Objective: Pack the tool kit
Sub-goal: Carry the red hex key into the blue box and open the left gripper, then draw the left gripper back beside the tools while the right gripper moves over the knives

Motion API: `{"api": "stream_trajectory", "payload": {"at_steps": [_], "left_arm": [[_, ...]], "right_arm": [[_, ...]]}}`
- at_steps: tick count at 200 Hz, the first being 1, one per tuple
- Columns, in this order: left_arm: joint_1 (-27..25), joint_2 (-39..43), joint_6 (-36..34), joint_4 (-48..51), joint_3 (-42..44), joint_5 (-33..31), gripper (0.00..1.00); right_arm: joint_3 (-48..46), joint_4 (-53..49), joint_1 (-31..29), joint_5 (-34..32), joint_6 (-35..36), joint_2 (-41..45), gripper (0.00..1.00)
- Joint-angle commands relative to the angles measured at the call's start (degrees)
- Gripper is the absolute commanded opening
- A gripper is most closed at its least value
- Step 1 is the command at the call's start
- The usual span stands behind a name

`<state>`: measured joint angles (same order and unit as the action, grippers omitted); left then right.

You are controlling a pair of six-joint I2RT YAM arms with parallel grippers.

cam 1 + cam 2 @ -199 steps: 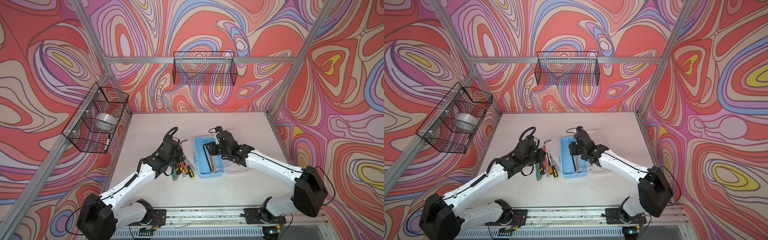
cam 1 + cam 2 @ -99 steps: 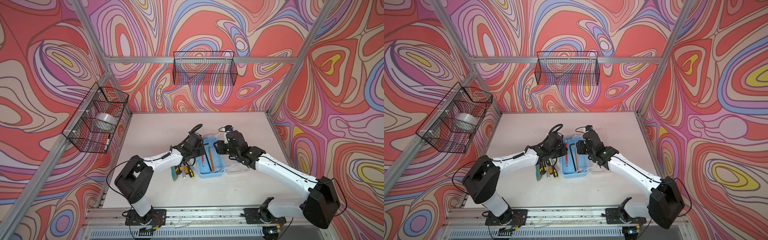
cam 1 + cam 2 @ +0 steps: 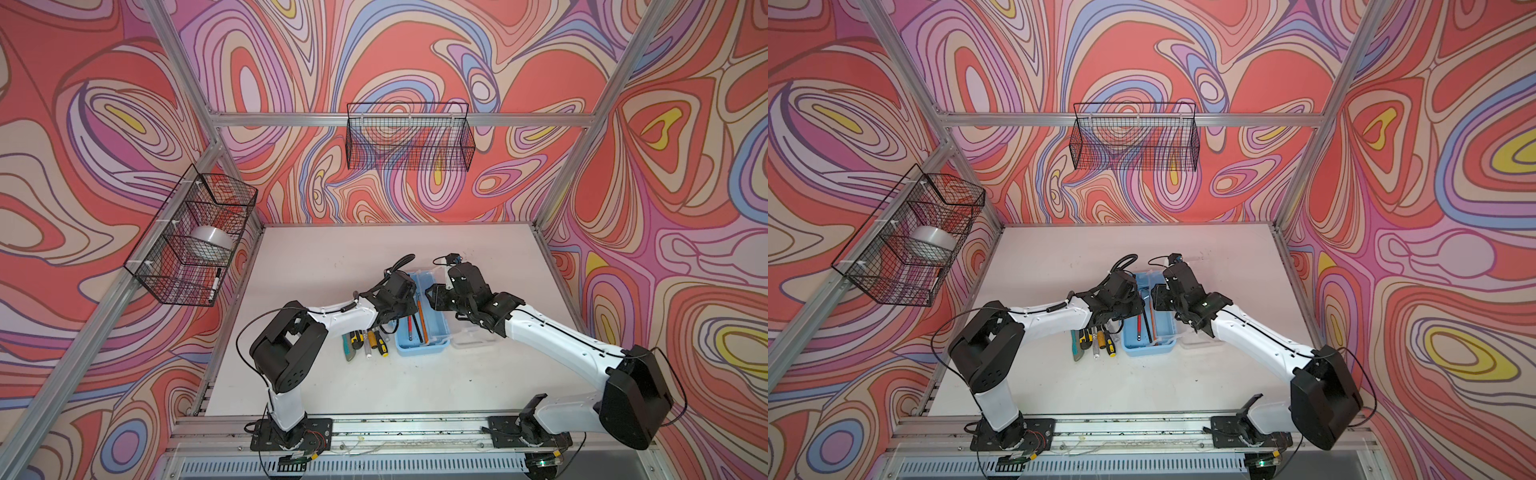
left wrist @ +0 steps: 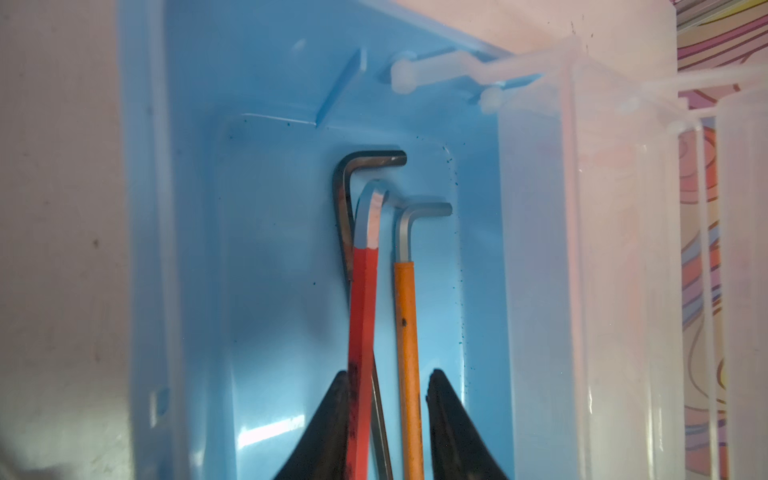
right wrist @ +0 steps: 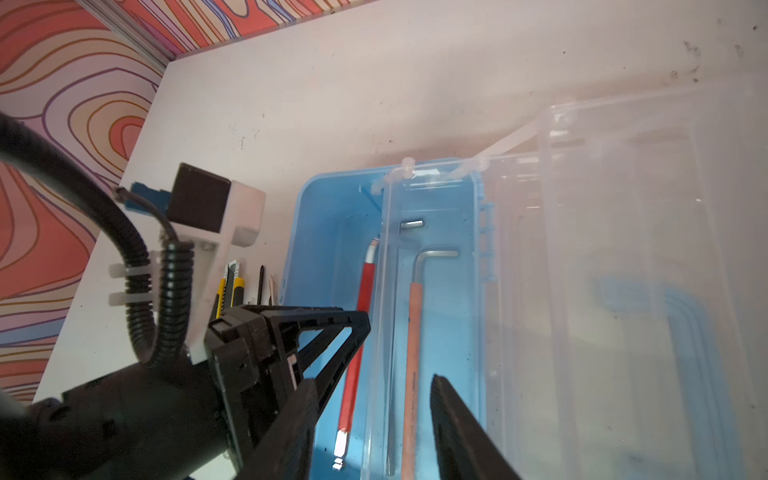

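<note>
Right now your left gripper (image 4: 387,372) hangs low inside the light-blue case (image 4: 195,216), jaws parted and clamping nothing. Three hex keys lie lengthwise on the case floor and run between its fingers. A red-sleeved hex key (image 4: 361,316) sits close against one finger, and a bare black hex key (image 4: 344,199) lies partly beneath it. An orange-sleeved hex key (image 4: 406,332) lies just clear of the other finger. All three bent ends point away from the gripper and stop short of the case's end wall.

Your right gripper (image 5: 372,380) faces the left one across the case, its jaws likewise apart and gripping nothing. The rim of the clear inner tray (image 5: 384,249) shows in the gap between its fingers; you cannot tell whether it touches either one. That tray sits over the half of the case nearer the right gripper, and the orange key shows through it. On the right gripper's outer side the clear lid (image 5: 623,257) lies open beside the case, with the light-blue handle (image 5: 681,316) visible through it.

On the left gripper's outer side, just beside the case wall, the utility knives (image 3: 351,343) and screwdrivers (image 3: 376,343) lie in a row on the white table (image 3: 374,245). Past the case's far end, ahead of both grippers, open table runs to the back wall (image 3: 498,199). The two grippers are near each other over the case, leaving little room between them.
</note>
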<state>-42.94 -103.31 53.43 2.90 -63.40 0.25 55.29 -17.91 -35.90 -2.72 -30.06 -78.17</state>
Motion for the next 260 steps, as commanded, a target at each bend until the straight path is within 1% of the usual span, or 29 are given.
{"api": "stream_trajectory", "payload": {"at_steps": [1, 14, 42, 66, 76, 89, 106, 131, 145, 150, 167, 175, 188, 192, 200, 210, 226, 260], "left_arm": [[0.03, 0.48, -1.39, -0.87, -2.25, -0.25, 0.42], [-0.03, 1.49, -2.08, -0.02, -2.8, -0.99, 0.47], [0.1, 6.13, -4.19, 2.71, -2.34, -2.68, 0.48], [0.12, 15.41, -6.93, 4.95, 1.76, -7.05, 0.53], [0.17, 20.11, -8.06, 5.87, 4.81, -9.19, 0.55], [0.56, 26.5, -9.29, 7.82, 8.82, -11.08, 0.56], [2.66, 34.75, -9.59, 11.52, 13.87, -11.4, 0.56], [7.73, 48.09, -7.93, 17.79, 21.77, -12.13, 0.55], [11.11, 54.24, -7.51, 21.77, 24.94, -12.6, 0.55], [12.42, 56.06, -7.39, 23.11, 26.02, -12.5, 0.55], [16.86, 61.23, -7.22, 25.96, 29.25, -10.46, 0.56], [19.28, 63.04, -7.04, 26.11, 30.89, -7.82, 0.57], [24.14, 64.93, -6.42, 24.79, 33.25, -1.49, 0.57], [25.65, 65.27, -6.1, 23.99, 35.84, 0.54, 0.57], [28.25, 65.48, -5.59, 22.18, 37.8, 4.54, 0.57], [30.98, 65.13, -5.23, 20.14, 39.78, 8.07, 0.57], [33.02, 64.3, -5.49, 18.09, 41.22, 10.3, 0.57], [33.7, 60.99, -5.14, 13.19, 42.78, 12.05, 0.58]], "right_arm": [[2.29, -0.52, 0.27, 1.22, 1.01, -0.36, 0.47], [3.36, -1.45, 0.26, 1.08, 1.23, -0.57, 0.47], [4.88, -2.24, 0.23, 1.53, 1.76, 0.54, 0.44], [6.29, -2.98, -0.24, 4.06, 1.43, 0.43, 0.45], [6.91, -3.33, -1.33, 3.23, 1.1, 0.05, 0.47], [7.97, -4.01, -3.85, 0.39, 1.33, -0.95, 0.48], [9.79, -4.49, -6.81, -1.13, 1.02, -2.81, 0.48], [11.7, -3.43, -10.36, -0.67, 0.28, -6.62, 0.42], [13.27, -3.01, -12.45, -0.37, 0.01, -9.61, 0.43], [14.07, -3.01, -13.15, -0.16, 0.01, -10.86, 0.44], [17.36, -3.42, -15.67, 1.13, 0.45, -15.92, 0.53], [19.2, -3.78, -16.65, 1.38, 0.59, -18.39, 0.55], [21.65, -3.79, -17.74, 2.62, 0.58, -21.98, 0.56], [22.28, -3.8, -18.01, 2.99, 0.58, -22.86, 0.56], [23.51, -3.57, -18.3, 4.13, 0.56, -25.45, 0.56], [25.11, -3.47, -18.58, 5.93, 0.51, -27.83, 0.56], [27.85, -4.29, -19.26, 7.39, 0.82, -30.99, 0.56], [32.92, -6.4, -19.91, 9.93, 1.49, -37.41, 0.59]]}}
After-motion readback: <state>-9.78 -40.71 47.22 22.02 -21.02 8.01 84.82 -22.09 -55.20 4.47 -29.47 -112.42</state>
